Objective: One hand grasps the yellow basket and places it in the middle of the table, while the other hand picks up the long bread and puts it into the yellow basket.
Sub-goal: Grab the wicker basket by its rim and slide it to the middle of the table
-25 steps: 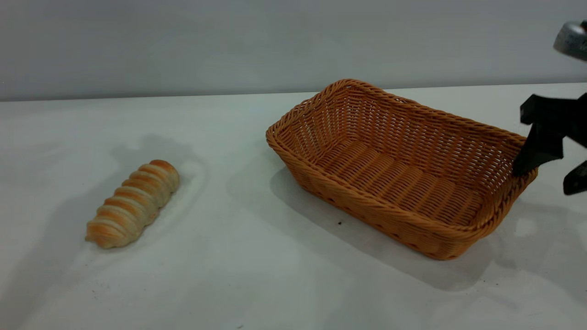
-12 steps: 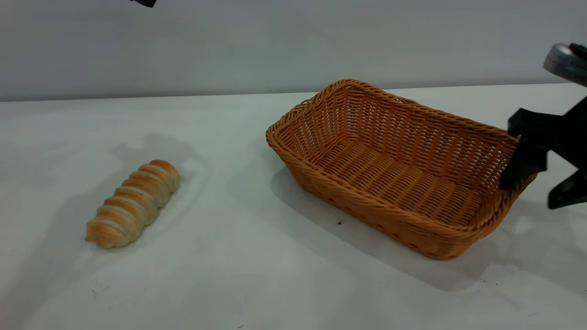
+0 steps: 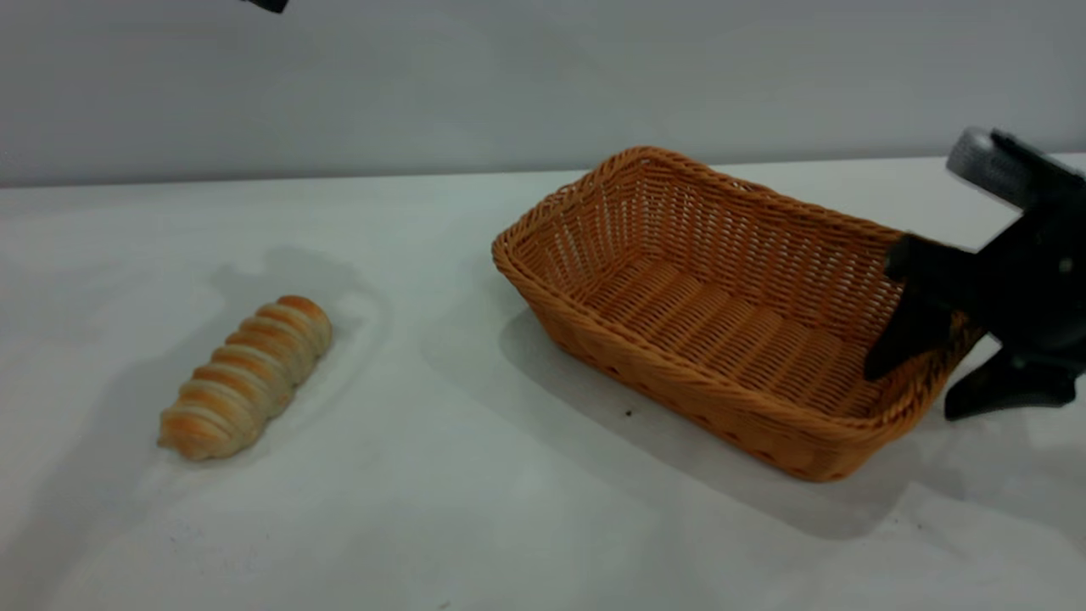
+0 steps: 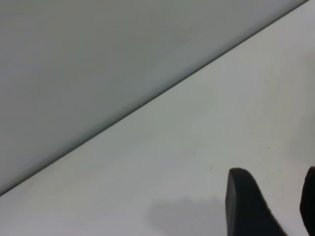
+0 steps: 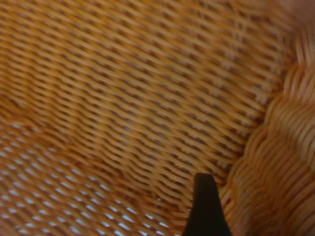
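The yellow basket (image 3: pixel 679 386) stands right of the table's middle, empty. My right gripper (image 3: pixel 915 390) is open and straddles the basket's right end rim, with one finger inside against the wall and the other outside near the table. The right wrist view shows the woven wall (image 5: pixel 123 98), the braided rim (image 5: pixel 275 162) and one black finger (image 5: pixel 204 209) inside; the other finger is hidden. The long bread (image 3: pixel 246 378) lies on the white table (image 3: pixel 424 509) at the left. My left gripper (image 4: pixel 278 206) is open and empty, high above the table; only a tip of it (image 3: pixel 267 4) shows at the top left of the exterior view.
A grey wall runs behind the table's far edge (image 3: pixel 254 180). Bare tabletop lies between the bread and the basket and along the front. The left wrist view shows only the white table (image 4: pixel 197 147), the wall and the gripper's black fingers.
My right gripper has moved left and down over the basket's right rim, its inner finger reaching deeper inside. The tip of the left gripper has come into view at the top left. Basket and bread have not moved.
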Controlling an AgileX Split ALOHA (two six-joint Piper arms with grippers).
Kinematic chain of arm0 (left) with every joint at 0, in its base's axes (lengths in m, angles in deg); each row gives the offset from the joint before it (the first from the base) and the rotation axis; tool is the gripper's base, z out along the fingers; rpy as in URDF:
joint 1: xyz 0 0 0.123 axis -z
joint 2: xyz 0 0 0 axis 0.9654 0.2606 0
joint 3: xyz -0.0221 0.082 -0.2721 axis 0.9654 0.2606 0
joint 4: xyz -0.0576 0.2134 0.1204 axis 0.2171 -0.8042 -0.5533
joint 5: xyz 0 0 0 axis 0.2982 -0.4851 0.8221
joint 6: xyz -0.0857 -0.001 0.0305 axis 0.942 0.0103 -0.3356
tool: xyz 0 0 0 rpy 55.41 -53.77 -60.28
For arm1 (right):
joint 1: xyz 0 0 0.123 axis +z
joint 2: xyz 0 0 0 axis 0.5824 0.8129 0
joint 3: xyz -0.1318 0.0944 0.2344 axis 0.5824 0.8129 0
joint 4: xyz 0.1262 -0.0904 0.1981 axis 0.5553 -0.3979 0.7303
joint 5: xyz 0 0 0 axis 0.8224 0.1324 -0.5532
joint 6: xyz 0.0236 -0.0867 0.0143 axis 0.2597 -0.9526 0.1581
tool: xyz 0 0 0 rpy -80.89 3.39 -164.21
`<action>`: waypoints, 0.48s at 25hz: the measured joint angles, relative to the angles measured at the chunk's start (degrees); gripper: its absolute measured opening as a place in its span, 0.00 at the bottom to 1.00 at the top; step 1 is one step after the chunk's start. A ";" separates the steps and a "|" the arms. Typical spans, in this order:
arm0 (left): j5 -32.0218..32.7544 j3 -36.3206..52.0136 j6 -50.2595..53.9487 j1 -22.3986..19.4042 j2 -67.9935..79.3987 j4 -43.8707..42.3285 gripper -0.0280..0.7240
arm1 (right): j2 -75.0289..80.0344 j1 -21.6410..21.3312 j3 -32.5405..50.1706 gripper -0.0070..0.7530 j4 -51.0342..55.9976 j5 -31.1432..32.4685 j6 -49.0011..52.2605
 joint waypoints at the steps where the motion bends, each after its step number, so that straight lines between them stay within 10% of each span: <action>1: 0.00 0.00 0.00 0.00 0.00 0.00 0.49 | 0.69 0.00 0.00 0.73 0.90 0.13 -0.93; 5: -0.05 0.00 0.00 0.00 0.00 0.00 0.49 | 2.32 0.00 -0.11 0.62 5.62 1.09 -5.18; 12: -0.05 0.00 0.00 0.00 0.00 0.00 0.49 | 2.44 0.00 -0.40 0.08 13.03 2.21 -13.23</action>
